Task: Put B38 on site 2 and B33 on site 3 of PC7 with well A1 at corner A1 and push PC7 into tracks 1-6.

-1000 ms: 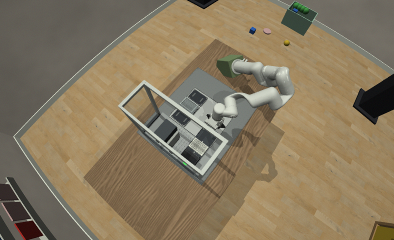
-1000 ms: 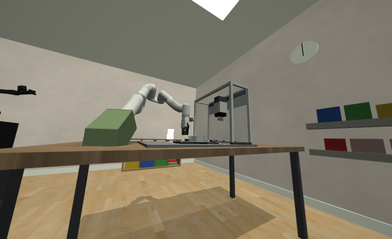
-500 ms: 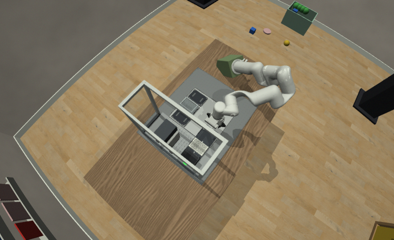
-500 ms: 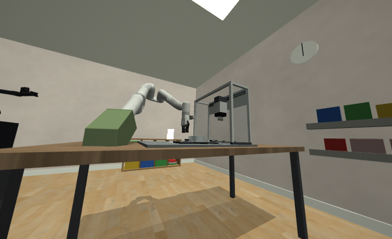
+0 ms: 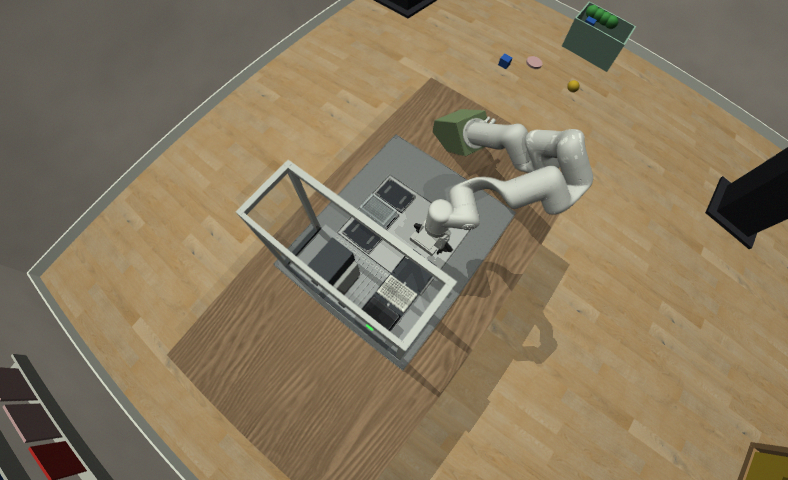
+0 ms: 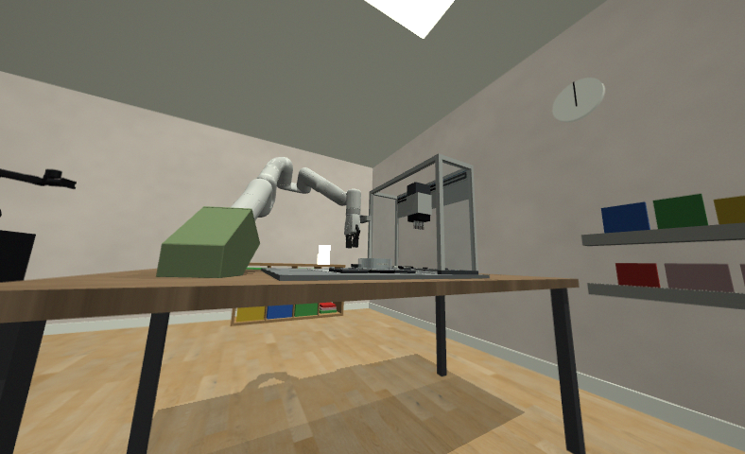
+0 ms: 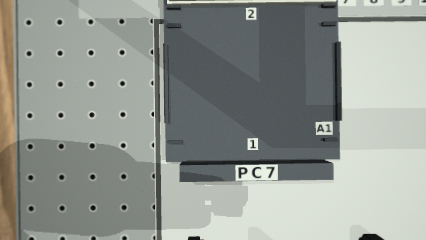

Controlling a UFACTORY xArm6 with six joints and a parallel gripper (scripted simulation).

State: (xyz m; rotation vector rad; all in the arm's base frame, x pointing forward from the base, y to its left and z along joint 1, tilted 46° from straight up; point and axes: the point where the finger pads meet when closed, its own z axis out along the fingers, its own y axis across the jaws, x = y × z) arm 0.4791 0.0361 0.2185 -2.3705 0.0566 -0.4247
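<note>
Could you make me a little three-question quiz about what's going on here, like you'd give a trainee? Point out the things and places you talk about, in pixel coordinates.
1. Which label is on the handle of the carrier [image 5: 410, 274] [image 7: 215, 100]?
2. True or false: the gripper [image 5: 432, 237] [image 6: 352, 241] is holding a plate.
3. Fill in: the lamp [image 5: 369, 327] glowing on the instrument is ____.

Key: 1. PC7; 2. False, it is open and empty; 3. green.
</note>
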